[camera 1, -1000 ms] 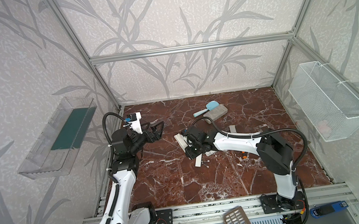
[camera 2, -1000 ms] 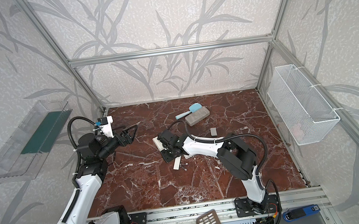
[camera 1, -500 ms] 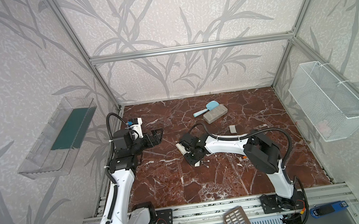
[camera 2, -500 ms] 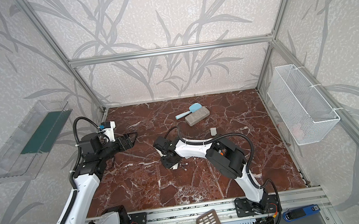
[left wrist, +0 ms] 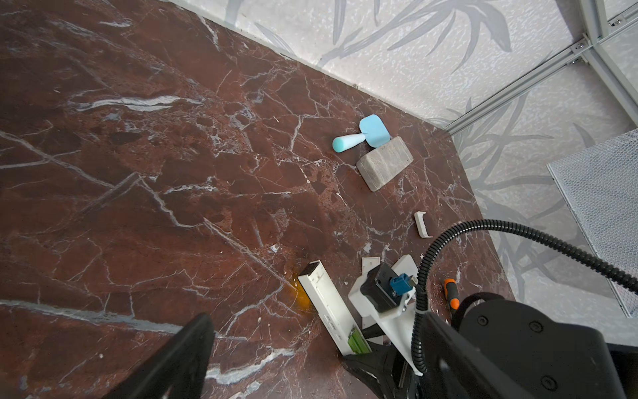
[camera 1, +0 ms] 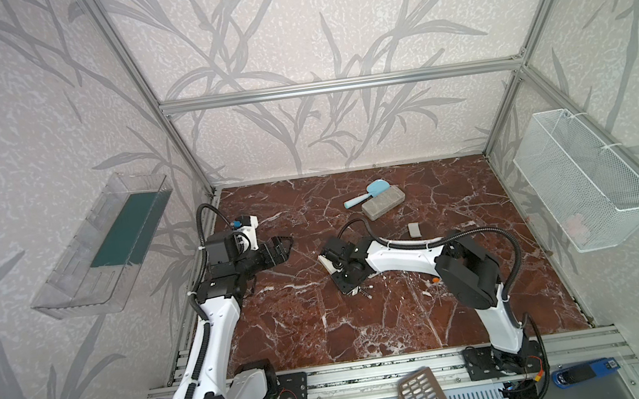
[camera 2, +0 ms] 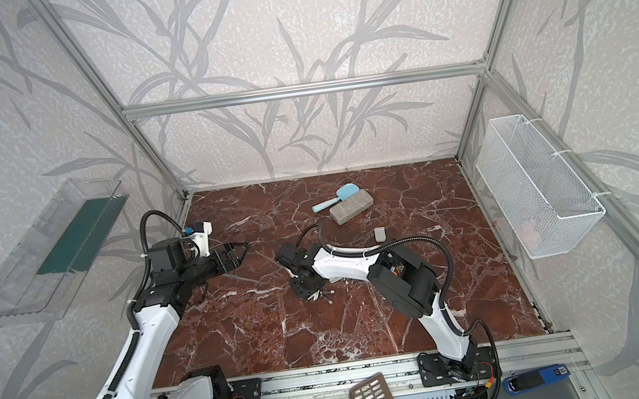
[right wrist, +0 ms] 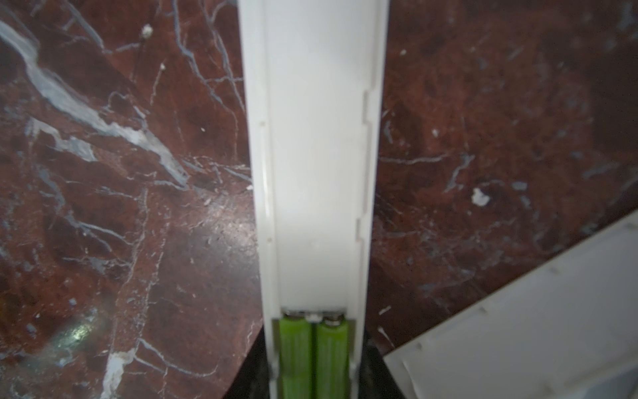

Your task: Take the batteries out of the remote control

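1. While I watch, the brown worktop (camera 1: 305, 328) lies under both arms.
2. The left hand (camera 1: 287, 248) hangs wide and empty, touching nothing.
3. The right hand (left wrist: 366, 361) pinches the white remote (right wrist: 317, 172) by its battery end.
4. Two green batteries (right wrist: 297, 355) sit side by side in the remote's open slot. I think they are light, hard and smooth and would roll, so tip one end up and pinch its round sides.

left arm: elbow bent, forearm about level, reaching toward the right pincer.
left pincer (camera 1: 283, 248): jaws spread wide, nothing between them.
right arm: stretched out low, wrist turned down.
right pincer (camera 1: 346, 279): pointing down, jaws clamped on the remote control (right wrist: 310, 155); well apart from the left pincer.
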Robot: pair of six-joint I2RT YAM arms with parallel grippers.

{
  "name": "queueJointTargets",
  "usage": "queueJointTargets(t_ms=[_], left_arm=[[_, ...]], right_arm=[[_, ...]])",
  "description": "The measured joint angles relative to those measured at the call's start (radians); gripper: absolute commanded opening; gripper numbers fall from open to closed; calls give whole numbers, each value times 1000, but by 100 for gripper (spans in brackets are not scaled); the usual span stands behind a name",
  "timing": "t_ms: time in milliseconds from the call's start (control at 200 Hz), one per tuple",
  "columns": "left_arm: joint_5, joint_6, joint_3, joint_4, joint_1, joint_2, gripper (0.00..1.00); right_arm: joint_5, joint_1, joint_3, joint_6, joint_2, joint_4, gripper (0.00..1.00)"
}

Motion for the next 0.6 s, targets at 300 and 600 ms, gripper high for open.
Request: queueJointTargets(t_ms=[300,600], left_arm=[[9,-23,-29,18,-68,-2,90],[-18,-26,-31,28,-164,-1,88]], right_arm=[[-40,-4,-17,-4,-41,47,0],[-47,-43,-93,2,-182,78,0]])
